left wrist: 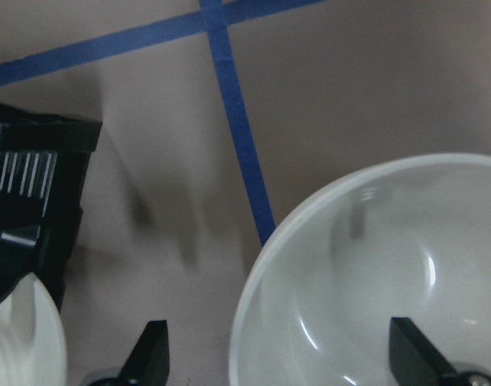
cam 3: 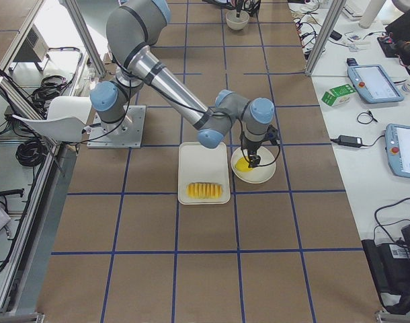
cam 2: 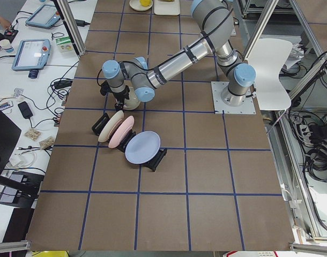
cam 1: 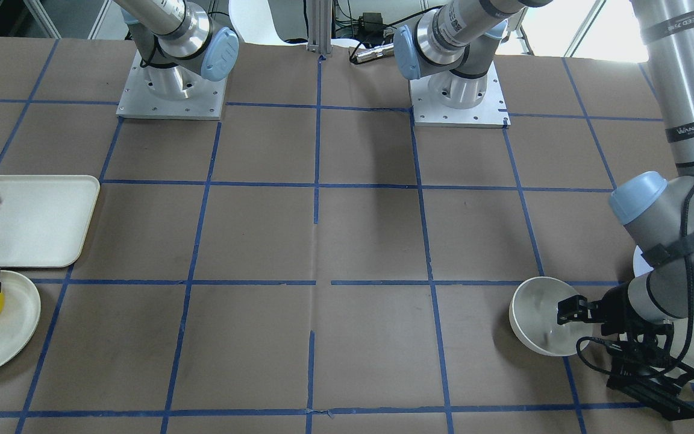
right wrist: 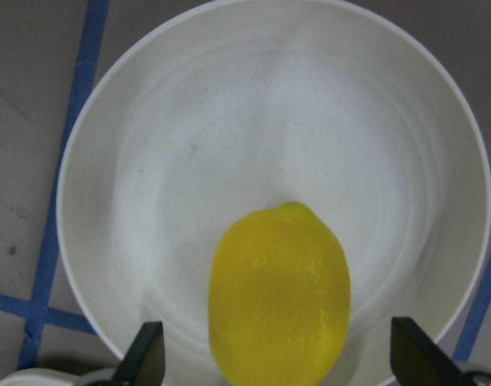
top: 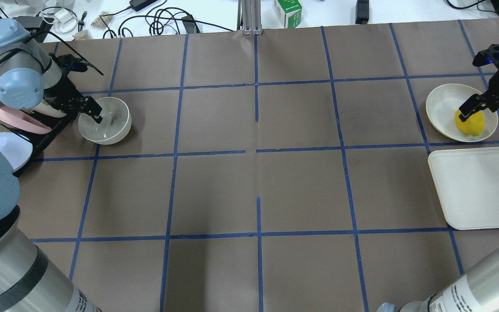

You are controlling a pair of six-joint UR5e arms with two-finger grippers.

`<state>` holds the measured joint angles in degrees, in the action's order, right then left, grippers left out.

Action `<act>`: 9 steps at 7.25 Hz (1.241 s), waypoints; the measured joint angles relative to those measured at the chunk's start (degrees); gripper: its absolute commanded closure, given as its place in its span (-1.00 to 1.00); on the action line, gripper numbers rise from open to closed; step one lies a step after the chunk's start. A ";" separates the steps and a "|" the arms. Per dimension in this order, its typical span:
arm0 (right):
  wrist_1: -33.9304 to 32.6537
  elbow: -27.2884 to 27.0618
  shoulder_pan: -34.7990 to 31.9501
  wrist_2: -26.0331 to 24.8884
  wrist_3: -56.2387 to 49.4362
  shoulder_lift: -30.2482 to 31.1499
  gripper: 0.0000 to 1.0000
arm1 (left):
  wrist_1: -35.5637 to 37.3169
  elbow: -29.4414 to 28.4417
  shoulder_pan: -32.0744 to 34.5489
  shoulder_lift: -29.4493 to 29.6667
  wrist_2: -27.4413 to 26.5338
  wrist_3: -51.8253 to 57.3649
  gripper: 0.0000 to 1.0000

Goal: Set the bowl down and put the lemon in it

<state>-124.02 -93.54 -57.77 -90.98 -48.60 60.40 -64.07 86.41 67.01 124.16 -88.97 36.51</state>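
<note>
Your left end effector [left wrist: 282, 358] stood open astride the rim of the small glossy off-white bowl [left wrist: 374, 265] on the bench [top: 258, 190], poised to pinch its wall. Your right end effector [right wrist: 282, 354] hung open around the bright-yellow lemon [right wrist: 279, 293] on a round off-white plate [right wrist: 189, 121].

The bowl [top: 105, 120] is small, deep, round and glossy off-white. It stands upright and empty, its near rim lying between the spread fingers of the left claw [left wrist: 278, 362], so that one fingertip hangs inside the hollow and the other outside the wall, neither pressing on it. The lemon [right wrist: 279, 293], bright yellow, smooth and oval, lies on its side off-centre on a shallow off-white plate [right wrist: 229, 121], straight below the right claw [right wrist: 279, 358] and midway between its wide-set fingertips, with a gap on either side.
</note>
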 measured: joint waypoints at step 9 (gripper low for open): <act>4.50 1.25 0.10 2.09 1.52 3.48 0.29 | -7.63 -1.68 1.70 -3.66 4.40 -10.61 1.00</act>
<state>-119.52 -92.28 -57.67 -88.89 -47.08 63.88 -71.70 84.73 68.70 120.50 -84.57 25.90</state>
